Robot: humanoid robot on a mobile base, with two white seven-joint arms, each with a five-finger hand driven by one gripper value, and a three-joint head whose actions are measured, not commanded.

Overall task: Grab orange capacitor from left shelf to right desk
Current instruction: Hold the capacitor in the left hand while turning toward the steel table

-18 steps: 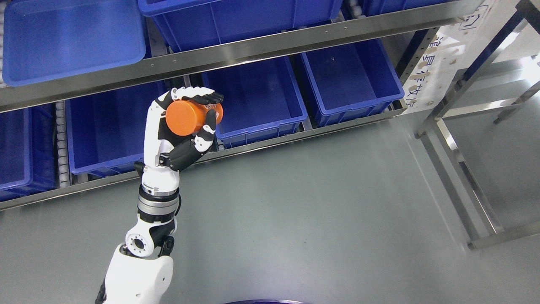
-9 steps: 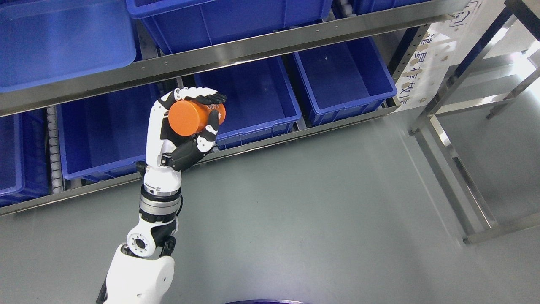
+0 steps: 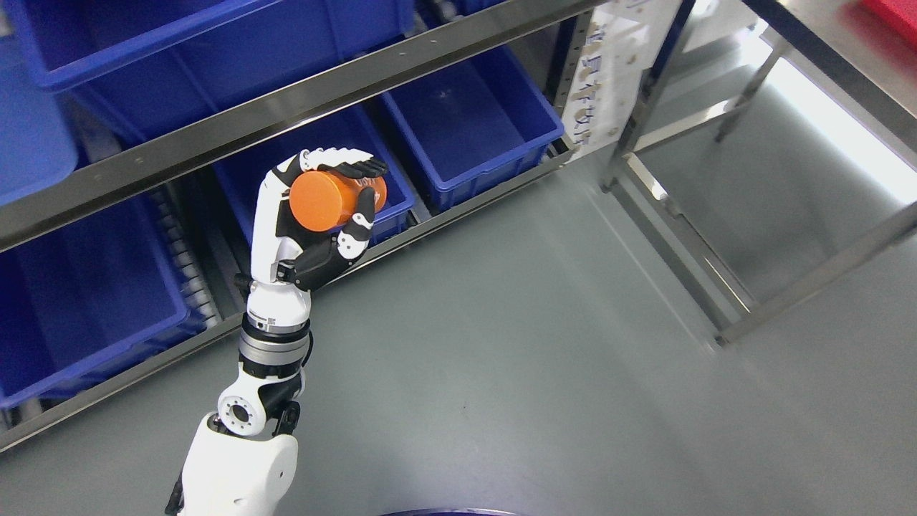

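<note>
The orange capacitor sits left of centre in the frame, clenched in the left hand — fingers over its top, thumb under its side — held clear of the shelf and above the bare floor. The step in hand looks like the carry toward the counter at the upper right. To do it well, I judge the grip should stay firm and the cylinder level while the body turns, since the round side could roll out between the fingers; the arm should pass clear of the shelf's steel rail and the counter's legs before lowering.

Counted from left to right: one arm in view, one capacitor, six blue bins at least partly visible on the shelf — edges cut some off — one printed sign on the shelf post, one steel counter.
</note>
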